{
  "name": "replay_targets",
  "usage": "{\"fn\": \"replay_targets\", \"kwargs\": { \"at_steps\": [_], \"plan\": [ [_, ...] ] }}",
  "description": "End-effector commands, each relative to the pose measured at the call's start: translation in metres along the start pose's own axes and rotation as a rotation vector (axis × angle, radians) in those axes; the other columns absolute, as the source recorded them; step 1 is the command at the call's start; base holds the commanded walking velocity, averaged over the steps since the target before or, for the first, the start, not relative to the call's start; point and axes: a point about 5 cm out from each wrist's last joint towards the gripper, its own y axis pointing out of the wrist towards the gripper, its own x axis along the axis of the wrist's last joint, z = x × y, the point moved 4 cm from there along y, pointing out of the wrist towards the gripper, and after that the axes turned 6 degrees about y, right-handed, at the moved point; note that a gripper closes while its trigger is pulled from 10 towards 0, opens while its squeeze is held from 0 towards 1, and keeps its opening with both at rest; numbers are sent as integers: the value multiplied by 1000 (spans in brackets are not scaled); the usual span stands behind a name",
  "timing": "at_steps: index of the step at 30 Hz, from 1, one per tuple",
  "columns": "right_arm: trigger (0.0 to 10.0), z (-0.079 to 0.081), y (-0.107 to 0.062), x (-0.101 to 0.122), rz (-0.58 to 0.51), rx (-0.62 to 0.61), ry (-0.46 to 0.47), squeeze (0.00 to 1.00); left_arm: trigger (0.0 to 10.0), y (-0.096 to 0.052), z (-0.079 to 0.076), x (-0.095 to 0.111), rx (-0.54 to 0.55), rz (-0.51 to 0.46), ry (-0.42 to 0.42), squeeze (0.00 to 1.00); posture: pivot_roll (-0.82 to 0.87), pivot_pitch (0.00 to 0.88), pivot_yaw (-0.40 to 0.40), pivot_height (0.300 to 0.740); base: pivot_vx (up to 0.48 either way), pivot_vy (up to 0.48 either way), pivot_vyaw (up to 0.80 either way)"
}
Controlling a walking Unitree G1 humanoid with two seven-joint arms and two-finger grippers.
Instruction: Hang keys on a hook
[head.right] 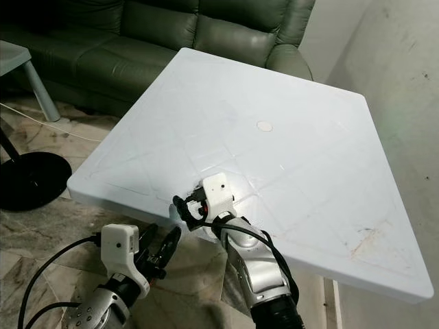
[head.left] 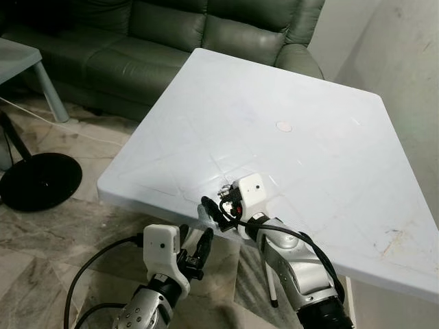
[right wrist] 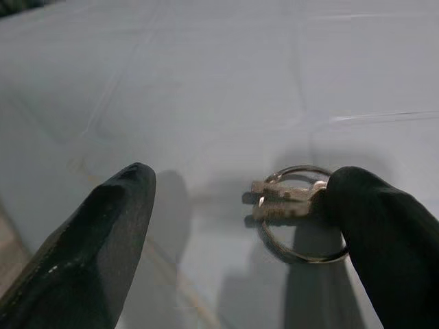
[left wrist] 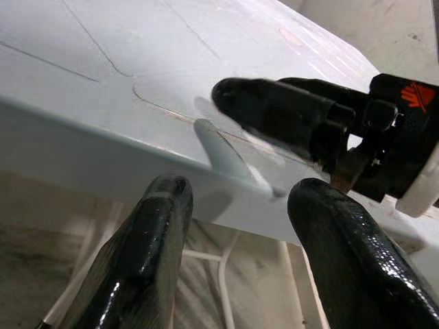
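Keys (right wrist: 288, 199) on one ring lie between open right gripper (right wrist: 247, 226) fingers.

Even, soft indoor light fills the head views; the white table (head.left: 295, 137) shines palest around its centre, while the sofa (head.left: 171, 41) at 11 o'clock sits dim. The wrist views are darker and soft-focused: near fingers (right wrist: 96, 247) blur, and the key ring (right wrist: 298, 212) casts a faint shadow toward 9 o'clock.
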Motion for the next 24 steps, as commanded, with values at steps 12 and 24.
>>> {"fn": "replay_targets", "kwargs": {
  "at_steps": [12,24],
  "plan": [
    [10000,-14,6,13,-39,-77,69,0,10000,1,-5,3,-12,-2,-4,0,178,172,-167,740,0,0,0],
    [10000,-10,12,-1,57,-114,60,0,10000,0,-5,4,-11,-2,-7,0,178,181,-166,740,0,0,0]
  ]
}}
